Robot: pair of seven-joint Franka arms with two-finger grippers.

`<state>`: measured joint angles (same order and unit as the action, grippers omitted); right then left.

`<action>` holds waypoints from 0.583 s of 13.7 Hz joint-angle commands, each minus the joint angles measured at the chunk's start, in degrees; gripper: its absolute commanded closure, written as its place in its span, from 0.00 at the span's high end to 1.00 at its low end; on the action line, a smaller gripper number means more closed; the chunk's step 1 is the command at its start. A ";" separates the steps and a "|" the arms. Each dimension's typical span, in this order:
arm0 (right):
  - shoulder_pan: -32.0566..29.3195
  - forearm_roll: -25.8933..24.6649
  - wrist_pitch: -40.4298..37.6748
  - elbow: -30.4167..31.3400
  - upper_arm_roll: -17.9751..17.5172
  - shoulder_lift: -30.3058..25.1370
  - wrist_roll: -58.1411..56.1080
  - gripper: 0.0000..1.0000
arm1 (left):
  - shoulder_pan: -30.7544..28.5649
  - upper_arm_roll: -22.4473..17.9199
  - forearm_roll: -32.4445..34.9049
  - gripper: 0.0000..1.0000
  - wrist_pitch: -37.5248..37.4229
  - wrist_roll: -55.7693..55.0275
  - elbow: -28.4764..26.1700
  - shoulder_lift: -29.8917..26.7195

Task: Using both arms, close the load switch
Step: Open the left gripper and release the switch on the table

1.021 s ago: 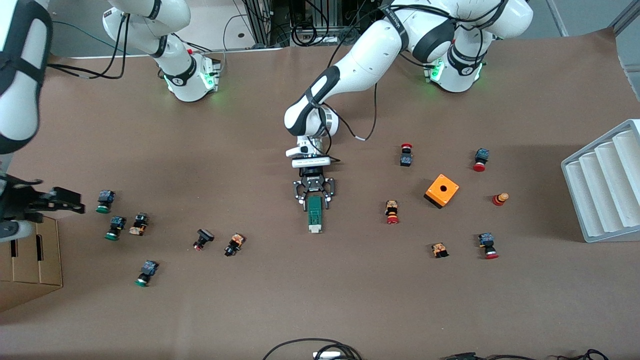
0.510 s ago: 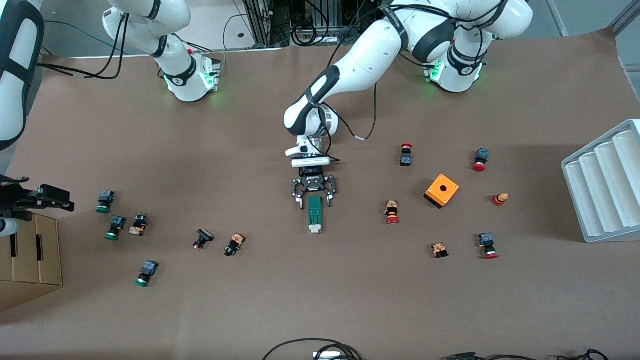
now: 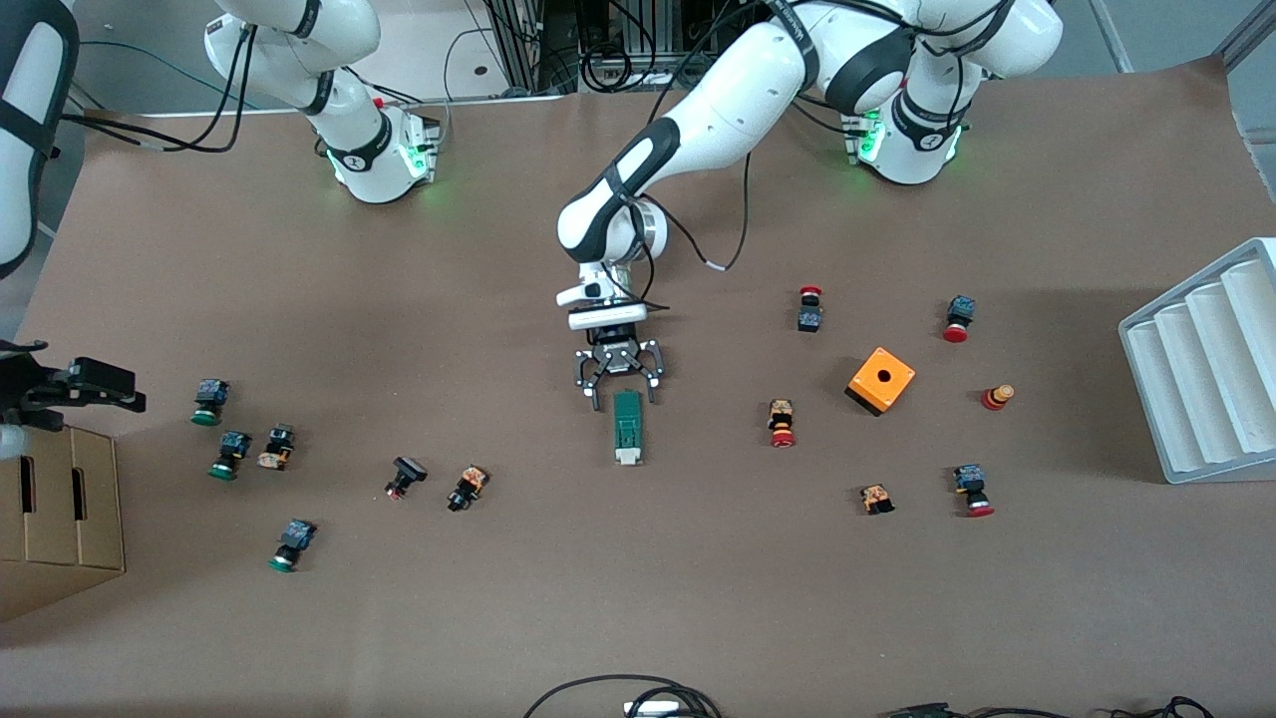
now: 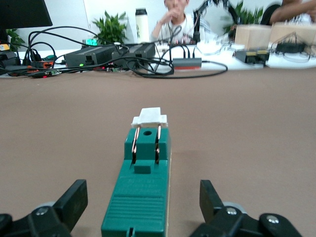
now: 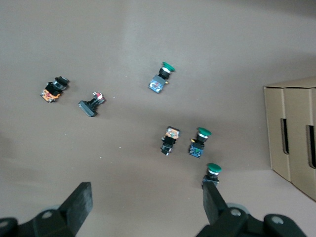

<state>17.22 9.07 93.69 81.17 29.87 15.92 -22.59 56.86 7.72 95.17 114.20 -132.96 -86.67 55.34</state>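
From above, the load switch (image 3: 626,428) lies flat near the middle of the tabletop, white end toward the front camera, touching nothing. The left gripper (image 3: 618,391) sits just at its green end with fingers spread wide and empty, clear of the block. The left wrist view adds what the overhead cannot: two copper strips running along the switch (image 4: 142,190) up to the white piece, and both fingertips (image 4: 73,199) standing apart on either side of the green body, not touching it.

The right gripper (image 3: 95,386) hangs at the tabletop's edge on the right arm's end, above a cardboard box (image 3: 55,519); the overhead does not settle how its fingers stand. Its wrist view does: the right gripper (image 5: 147,203) is spread open and holds nothing, looking down on a scatter of green push buttons (image 5: 199,141) and the box (image 5: 296,133).

A second ago the left gripper was mostly open at the switch's green end; now it has opened wider and drawn back toward its base, while the switch stays where it was. The right gripper has drifted a little farther from the front camera.
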 commanded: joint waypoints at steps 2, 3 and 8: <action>-7.24 -3.33 -0.52 0.66 -9.68 -1.76 2.29 1.00 | -0.87 -0.16 -9.37 0.99 2.87 15.06 -1.22 -5.68; -14.77 -6.66 -0.70 0.66 -19.40 -2.29 2.46 1.00 | -0.96 -0.16 -11.13 0.99 2.87 18.23 -1.22 -6.55; -24.95 -12.58 -1.84 3.38 -32.68 -5.01 15.55 1.00 | -3.07 -0.16 -22.64 0.99 4.80 37.56 -0.95 -11.21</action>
<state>-7.07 -2.14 92.21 81.49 -1.47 13.81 -10.96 55.23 7.46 76.42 117.77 -102.73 -86.53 47.13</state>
